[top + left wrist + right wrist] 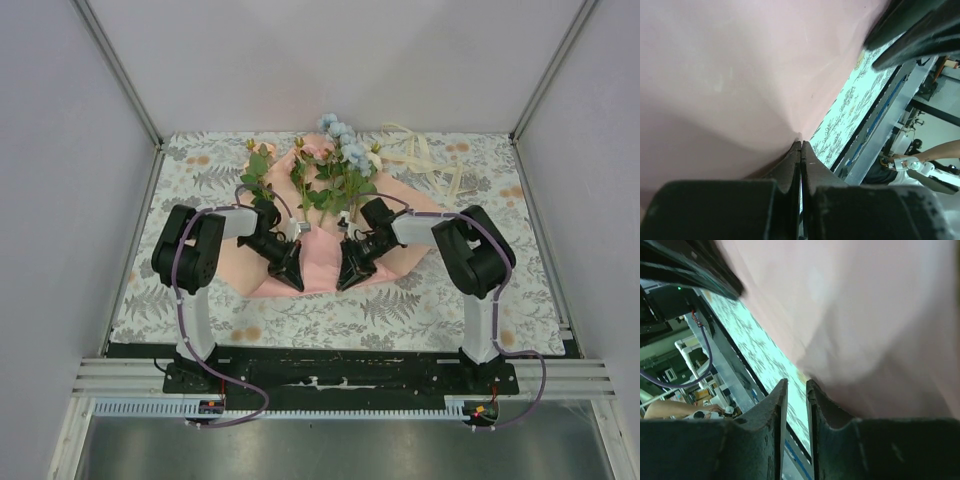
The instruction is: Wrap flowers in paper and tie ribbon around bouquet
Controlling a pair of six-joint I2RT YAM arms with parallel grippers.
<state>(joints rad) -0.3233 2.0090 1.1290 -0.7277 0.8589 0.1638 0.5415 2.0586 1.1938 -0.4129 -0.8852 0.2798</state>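
Observation:
The salmon-pink paper (318,262) lies spread on the table. The flowers (340,170) rest on its far half, with blue, pink and white blooms and green leaves. The cream ribbon (425,160) lies loose at the back right, off the paper. My left gripper (292,280) is at the paper's near edge; in the left wrist view it (801,142) is shut, and the paper (730,75) puckers into its tips. My right gripper (347,280) is close beside it. Its jaws (796,382) stand a narrow gap apart with only tablecloth showing between them, and the paper (865,305) lies against the outer side of one finger.
A floral-print tablecloth (400,310) covers the table. One separate leafy stem (258,170) lies at the paper's left edge. Grey walls close in the left, right and back. The arms' bases stand on a black rail (340,365) at the near edge.

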